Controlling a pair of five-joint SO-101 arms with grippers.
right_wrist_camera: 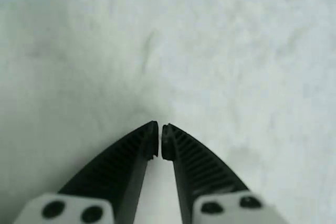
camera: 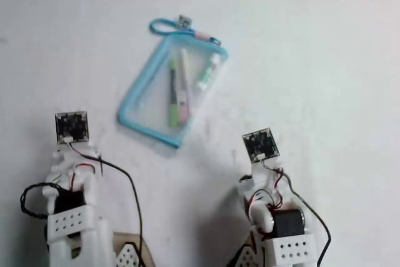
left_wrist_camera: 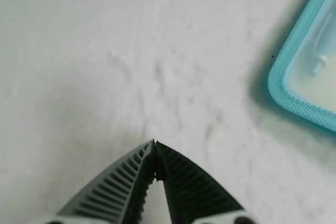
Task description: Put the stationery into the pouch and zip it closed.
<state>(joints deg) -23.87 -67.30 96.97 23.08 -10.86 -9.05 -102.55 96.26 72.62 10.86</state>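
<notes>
Over bare bench (left_wrist_camera: 105, 51), the left claw (left_wrist_camera: 154, 148) is clenched on nothing, with a corner of the pouch (left_wrist_camera: 296, 98) near it, off to one side. The right claw (right_wrist_camera: 159, 140) is also clenched empty, farther from the pouch. The pens (camera: 178, 89) lie inside. Any next move should first confirm the zip (camera: 195, 40) runs fully shut, which I cannot tell.

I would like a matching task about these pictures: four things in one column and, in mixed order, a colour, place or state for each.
Things:
1. pouch
2. stationery
3. left tool
4. table

Descriptions:
a. white
b. clear, with a blue edge
c. shut, over bare table
d. lying inside the pouch

Pairs: 1-b, 2-d, 3-c, 4-a
</notes>
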